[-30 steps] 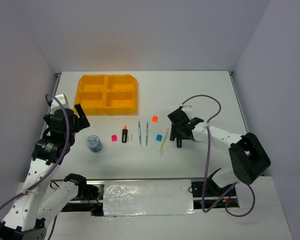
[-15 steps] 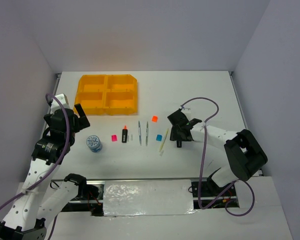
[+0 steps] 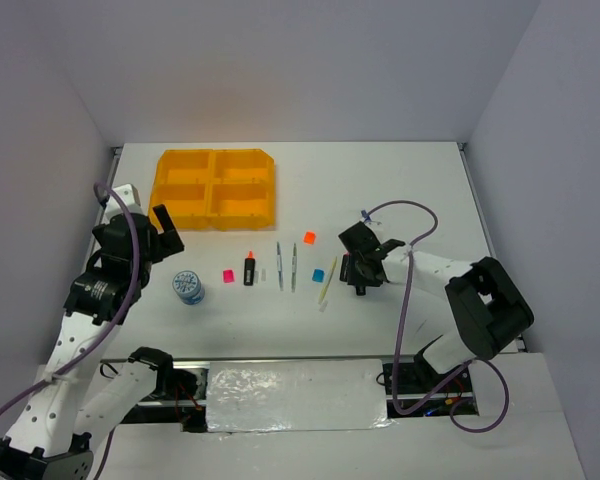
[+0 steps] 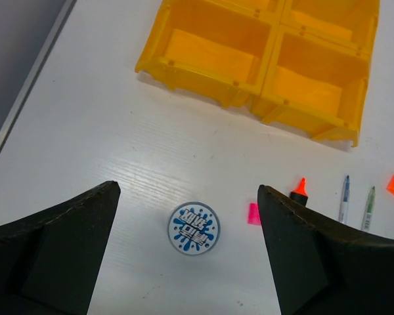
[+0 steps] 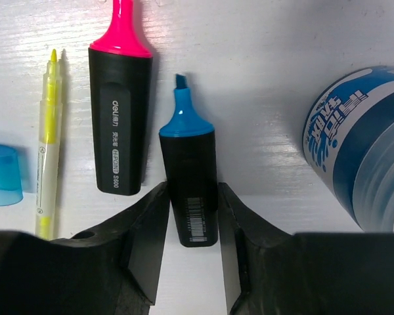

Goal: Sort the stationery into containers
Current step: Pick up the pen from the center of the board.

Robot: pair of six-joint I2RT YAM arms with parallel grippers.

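Right fingers (image 5: pixel 144 243) press both sides of the blue-capped marker (image 5: pixel 189 190), which lies on the bench (image 5: pixel 262 65) beside a pink-capped marker (image 5: pixel 118 125) — the grasping step, I judge. Next it needs lifting toward the orange tray (image 3: pixel 211 187), well apart. Left fingers (image 4: pixel 52 243) stand wide open.

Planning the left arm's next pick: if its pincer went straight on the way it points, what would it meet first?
Most likely the orange tray, ahead of the open left pincer, with nothing before it. Depth is unclear, so it could touch the table beside it.
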